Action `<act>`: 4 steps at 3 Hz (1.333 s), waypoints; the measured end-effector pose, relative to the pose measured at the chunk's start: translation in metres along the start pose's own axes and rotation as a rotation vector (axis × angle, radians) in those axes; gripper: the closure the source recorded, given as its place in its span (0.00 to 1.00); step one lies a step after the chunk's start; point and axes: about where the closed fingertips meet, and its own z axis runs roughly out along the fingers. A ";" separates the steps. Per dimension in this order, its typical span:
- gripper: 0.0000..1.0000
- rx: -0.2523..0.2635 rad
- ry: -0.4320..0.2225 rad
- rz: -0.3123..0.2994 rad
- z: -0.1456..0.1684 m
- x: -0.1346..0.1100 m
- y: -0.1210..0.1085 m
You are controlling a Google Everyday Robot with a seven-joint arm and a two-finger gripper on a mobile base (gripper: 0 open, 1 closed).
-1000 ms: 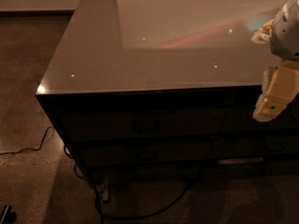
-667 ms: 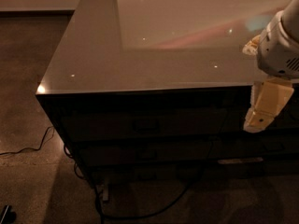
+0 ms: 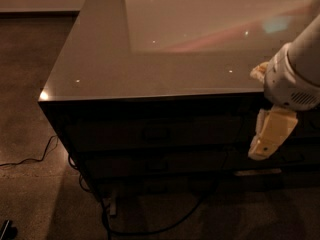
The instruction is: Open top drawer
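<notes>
The top drawer (image 3: 150, 131) is a wide dark front just under the glossy counter top, with a small rectangular loop handle (image 3: 156, 132) at its centre. It sits flush with the cabinet face, closed. My gripper (image 3: 264, 143) hangs from the white arm at the right, in front of the drawer fronts and well to the right of the handle, at about the level of the top drawer's lower edge. Its pale fingers (image 3: 272, 129) point down.
The counter top (image 3: 150, 49) is glossy, with its left front corner (image 3: 42, 98) sticking out. Another dark drawer front (image 3: 155, 164) lies below. Black cables (image 3: 150, 229) run on the speckled floor under the cabinet and to the left (image 3: 30, 159).
The arm and gripper have moved left and down across the cabinet front, closer to the drawer handle. The drawer has not moved.
</notes>
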 end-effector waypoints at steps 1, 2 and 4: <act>0.00 -0.021 -0.035 0.011 0.018 -0.001 0.009; 0.00 -0.102 -0.093 0.031 0.054 -0.011 0.023; 0.00 -0.151 -0.139 -0.001 0.082 -0.028 0.050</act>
